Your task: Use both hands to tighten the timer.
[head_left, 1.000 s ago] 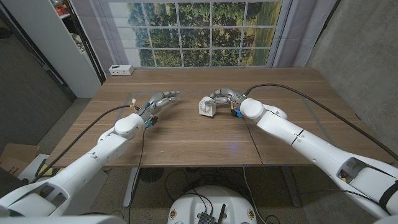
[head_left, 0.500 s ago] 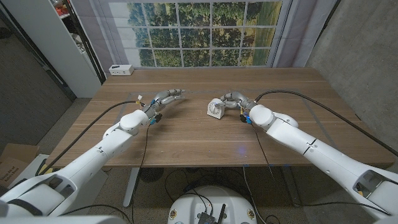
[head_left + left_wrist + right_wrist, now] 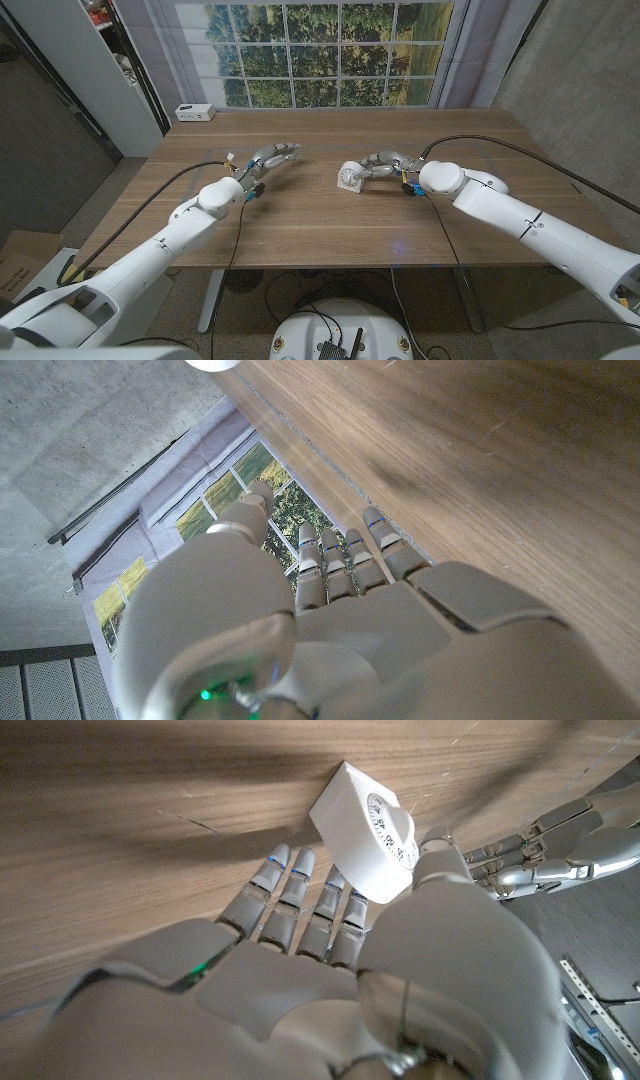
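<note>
The small white box-shaped timer with a round dial on its face sat on the brown wooden worktop, a little right of the middle. In the right wrist view the timer stood tilted, its dial facing toward the thumb. The right hand lay just beside it on its right, fingers stretched out toward its body. From the head view the fingers seemed to touch the timer, but the right wrist view showed the right hand with its fingers stretched along the wood under the timer and the thumb up against the dial, so whether it truly gripped the timer could not be told.

The left hand hung over the worktop well apart from the timer, on its left, grasping nothing, fingers extended and loosely apart, pointing toward the middle. The left wrist view showed that hand with straight fingers close above the wood.

A small white box with dark sockets lay at the far left corner of the worktop.
</note>
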You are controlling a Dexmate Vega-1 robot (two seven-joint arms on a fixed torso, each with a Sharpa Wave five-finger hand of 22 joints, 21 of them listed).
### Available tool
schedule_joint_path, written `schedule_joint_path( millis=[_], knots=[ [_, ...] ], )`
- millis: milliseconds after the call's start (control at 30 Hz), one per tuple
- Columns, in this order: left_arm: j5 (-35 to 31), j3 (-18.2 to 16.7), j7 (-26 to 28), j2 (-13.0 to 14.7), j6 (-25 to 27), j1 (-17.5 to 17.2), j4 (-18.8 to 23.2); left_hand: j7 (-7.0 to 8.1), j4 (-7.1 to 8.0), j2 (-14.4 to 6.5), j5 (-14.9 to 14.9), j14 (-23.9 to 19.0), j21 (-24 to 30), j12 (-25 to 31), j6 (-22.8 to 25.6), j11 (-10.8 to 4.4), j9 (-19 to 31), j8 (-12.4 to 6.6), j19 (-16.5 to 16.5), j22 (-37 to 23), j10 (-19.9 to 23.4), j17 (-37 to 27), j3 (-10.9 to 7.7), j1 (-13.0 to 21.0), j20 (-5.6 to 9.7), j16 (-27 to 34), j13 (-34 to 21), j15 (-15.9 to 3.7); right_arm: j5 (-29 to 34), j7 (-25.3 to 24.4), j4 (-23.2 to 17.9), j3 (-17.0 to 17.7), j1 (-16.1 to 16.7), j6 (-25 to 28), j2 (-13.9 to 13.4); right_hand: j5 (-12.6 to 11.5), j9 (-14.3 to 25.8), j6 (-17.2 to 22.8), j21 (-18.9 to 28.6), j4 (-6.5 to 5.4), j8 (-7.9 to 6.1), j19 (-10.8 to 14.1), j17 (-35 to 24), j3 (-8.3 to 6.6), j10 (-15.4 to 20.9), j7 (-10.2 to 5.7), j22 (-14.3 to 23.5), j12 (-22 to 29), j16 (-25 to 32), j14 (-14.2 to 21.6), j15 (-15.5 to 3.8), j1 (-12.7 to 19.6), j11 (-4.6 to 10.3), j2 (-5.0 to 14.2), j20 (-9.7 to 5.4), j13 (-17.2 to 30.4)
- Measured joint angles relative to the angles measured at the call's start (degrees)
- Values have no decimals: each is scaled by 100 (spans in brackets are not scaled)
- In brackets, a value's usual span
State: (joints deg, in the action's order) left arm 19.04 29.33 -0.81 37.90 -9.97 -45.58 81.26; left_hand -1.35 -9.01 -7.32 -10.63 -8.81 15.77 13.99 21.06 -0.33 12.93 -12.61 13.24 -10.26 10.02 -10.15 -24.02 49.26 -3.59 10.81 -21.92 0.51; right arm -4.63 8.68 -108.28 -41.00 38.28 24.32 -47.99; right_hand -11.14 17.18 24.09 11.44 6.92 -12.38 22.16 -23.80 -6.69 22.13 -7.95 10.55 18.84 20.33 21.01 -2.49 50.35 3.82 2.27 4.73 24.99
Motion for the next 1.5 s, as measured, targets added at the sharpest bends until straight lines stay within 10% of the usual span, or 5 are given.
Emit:
schedule_joint_path(
  millis=[300, 600, 1500],
  knots=[
    [-107, -59, 264, 142, 194, -261, 428, 0, -15, 0, 0, 0, -45, 0, 0, 0, -1, 0, 0, 0, 0, 0, 15, 0, 0, 0, 0, 0, 455, 881, -153, -119, -309, -306, -436, -89, -333, -1502, 0, 109, 244, -305, 56, -46, -1597, -8, 0, -772, -453, -1082, 27, 161, 9, 16, -25, -135],
    [-213, -91, 495, 210, 339, -458, 744, 0, 16, 0, 0, 0, -45, 0, 0, 0, -1, 0, 0, 0, 0, 0, 47, 0, 0, 0, 0, 0, 1257, 1470, -54, -234, -646, -1048, -638, -128, -490, -2267, -23, 275, 242, -593, 304, -246, -2238, -266, -16, -847, -792, -1659, 42, 761, 372, 100, -150, -297],
    [-465, -123, 1043, 186, 705, -790, 1341, 0, -9, 0, 0, 0, -89, -1, 0, 0, -2, 0, 0, 0, 0, 0, 71, 0, 0, 0, 1, 0, 3107, 2499, 1136, -489, -1571, -3661, 14, -128, -573, -2635, 45, 302, 174, -548, 601, -511, -2545, -452, -15, -869, -874, -1835, 24, 1449, 530, 271, -454, -507]
  ],
)
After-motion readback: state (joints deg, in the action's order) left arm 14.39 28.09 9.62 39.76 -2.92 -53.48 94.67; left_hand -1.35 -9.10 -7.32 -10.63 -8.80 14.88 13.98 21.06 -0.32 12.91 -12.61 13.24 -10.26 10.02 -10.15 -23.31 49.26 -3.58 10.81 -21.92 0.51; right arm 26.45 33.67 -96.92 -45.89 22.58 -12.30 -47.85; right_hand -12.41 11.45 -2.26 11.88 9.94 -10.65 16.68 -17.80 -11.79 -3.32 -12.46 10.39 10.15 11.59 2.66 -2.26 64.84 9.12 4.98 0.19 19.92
